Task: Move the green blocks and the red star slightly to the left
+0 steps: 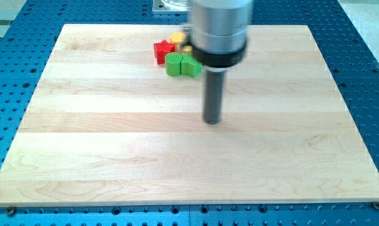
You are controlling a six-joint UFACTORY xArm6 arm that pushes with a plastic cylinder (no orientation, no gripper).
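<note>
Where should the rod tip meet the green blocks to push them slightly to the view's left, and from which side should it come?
No gripping here: my tip can only push. The green blocks lie touching, with the red star at their upper left. My tip stands below and to their right, apart. Probably best to come from the view's right and press the right green block's right face, mid-height, so all three slide left together.

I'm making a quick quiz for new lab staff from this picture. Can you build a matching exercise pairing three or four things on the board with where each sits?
Things:
1. red star-shaped block
2. green blocks
3. yellow block
4. my tip

Places:
A. nearest the view's top
B. leftmost of the cluster
C. on bare wood, below and right of the cluster
D. just below and right of the red one

Pairs: 1-B, 2-D, 3-A, 4-C
</note>
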